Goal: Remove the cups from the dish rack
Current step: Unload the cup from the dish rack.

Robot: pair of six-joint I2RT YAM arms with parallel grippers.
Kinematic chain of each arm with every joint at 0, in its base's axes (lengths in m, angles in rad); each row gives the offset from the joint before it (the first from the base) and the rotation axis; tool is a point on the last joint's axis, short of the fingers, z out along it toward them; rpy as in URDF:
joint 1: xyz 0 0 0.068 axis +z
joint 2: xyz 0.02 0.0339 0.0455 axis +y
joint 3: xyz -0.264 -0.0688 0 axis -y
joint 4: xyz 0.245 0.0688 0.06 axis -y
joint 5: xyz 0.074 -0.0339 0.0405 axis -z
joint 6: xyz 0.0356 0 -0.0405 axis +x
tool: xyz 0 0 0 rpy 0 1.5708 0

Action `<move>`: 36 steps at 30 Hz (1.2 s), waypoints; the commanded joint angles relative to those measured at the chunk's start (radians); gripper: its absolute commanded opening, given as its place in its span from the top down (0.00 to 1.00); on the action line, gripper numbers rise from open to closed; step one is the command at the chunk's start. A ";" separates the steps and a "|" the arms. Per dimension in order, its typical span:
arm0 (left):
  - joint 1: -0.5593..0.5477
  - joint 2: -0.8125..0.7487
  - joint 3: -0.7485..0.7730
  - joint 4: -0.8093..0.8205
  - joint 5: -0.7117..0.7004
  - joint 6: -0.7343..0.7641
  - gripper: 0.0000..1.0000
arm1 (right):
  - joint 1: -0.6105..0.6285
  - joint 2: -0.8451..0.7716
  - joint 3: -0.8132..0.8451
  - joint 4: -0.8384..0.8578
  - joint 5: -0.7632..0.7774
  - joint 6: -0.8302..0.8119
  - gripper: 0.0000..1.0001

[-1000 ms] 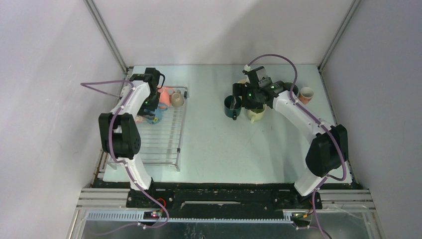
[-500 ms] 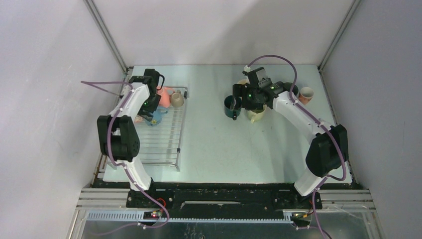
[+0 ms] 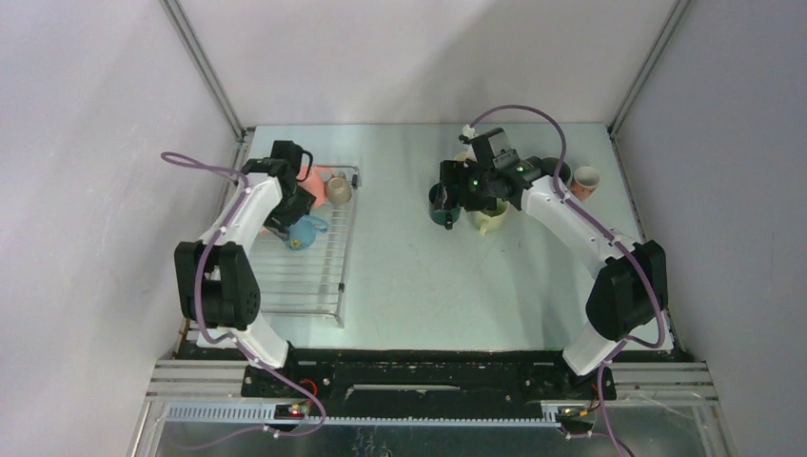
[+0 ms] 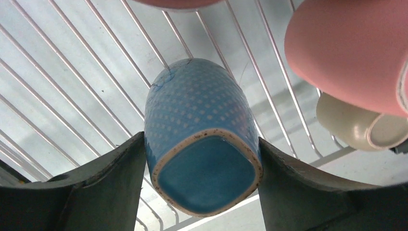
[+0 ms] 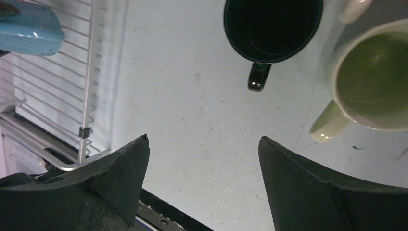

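Note:
A blue dotted cup (image 4: 197, 101) lies mouth-away between the fingers of my left gripper (image 4: 202, 138), which is shut on its base end, both pads touching its sides. It hangs just over the bars of the dish rack (image 3: 324, 276), and from above the blue cup (image 3: 305, 231) shows by the left gripper (image 3: 290, 214). A pink cup (image 4: 351, 53) and a beige cup (image 4: 358, 127) sit at the rack's far end. My right gripper (image 5: 202, 139) stands open over bare table, near a dark green cup (image 5: 272, 26) and a cream cup (image 5: 375, 77).
On the table's far right stand more cups, among them a pink-rimmed one (image 3: 585, 179) and a dark one (image 3: 560, 169). The rack's right rim (image 5: 91, 72) lies left of the right gripper. Grey walls enclose the table on three sides.
The left jaws closed in onto the blue cup, and the left arm's elbow swung out to the left. The right arm barely moved.

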State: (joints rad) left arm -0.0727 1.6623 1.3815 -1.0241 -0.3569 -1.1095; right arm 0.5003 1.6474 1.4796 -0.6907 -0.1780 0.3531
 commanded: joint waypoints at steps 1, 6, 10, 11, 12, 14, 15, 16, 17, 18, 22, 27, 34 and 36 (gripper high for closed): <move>-0.006 -0.108 -0.042 0.088 0.039 0.132 1.00 | 0.020 -0.042 0.018 0.061 -0.058 0.040 0.10; -0.008 -0.146 -0.062 0.123 0.102 0.216 1.00 | 0.029 -0.030 0.018 0.110 -0.129 0.093 0.10; -0.008 -0.177 -0.073 0.142 0.150 0.285 1.00 | 0.036 -0.027 0.006 0.170 -0.189 0.151 0.10; -0.007 -0.183 -0.073 0.143 0.159 0.297 1.00 | 0.038 -0.025 0.000 0.191 -0.202 0.169 0.10; -0.008 -0.191 -0.073 0.145 0.170 0.309 1.00 | 0.040 -0.022 -0.007 0.213 -0.217 0.188 0.10; -0.008 -0.208 -0.072 0.150 0.194 0.332 1.00 | 0.042 -0.013 -0.018 0.256 -0.249 0.227 0.11; -0.008 -0.214 -0.070 0.151 0.203 0.341 1.00 | 0.044 -0.010 -0.029 0.285 -0.264 0.248 0.11; -0.007 -0.221 -0.068 0.151 0.211 0.349 1.00 | 0.045 -0.006 -0.037 0.313 -0.279 0.270 0.11; -0.007 -0.228 -0.066 0.151 0.221 0.359 1.00 | 0.047 -0.003 -0.046 0.344 -0.296 0.289 0.11; -0.007 -0.236 -0.064 0.151 0.232 0.368 1.00 | 0.049 0.003 -0.052 0.384 -0.312 0.317 0.11; -0.007 -0.257 -0.050 0.141 0.263 0.393 1.00 | 0.061 0.041 -0.061 0.492 -0.365 0.386 0.11; -0.007 -0.269 -0.034 0.131 0.287 0.413 1.00 | 0.073 0.111 -0.049 0.604 -0.421 0.467 0.11; -0.008 -0.279 -0.018 0.126 0.340 0.424 1.00 | 0.084 0.178 -0.032 0.733 -0.453 0.553 0.13; -0.008 -0.285 -0.012 0.125 0.349 0.423 1.00 | 0.084 0.201 -0.031 0.773 -0.471 0.584 0.14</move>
State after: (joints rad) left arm -0.0765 1.4429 1.3212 -0.9276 -0.0563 -0.7113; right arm 0.5774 1.8244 1.4166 -0.0677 -0.6006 0.8543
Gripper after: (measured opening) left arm 0.766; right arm 0.873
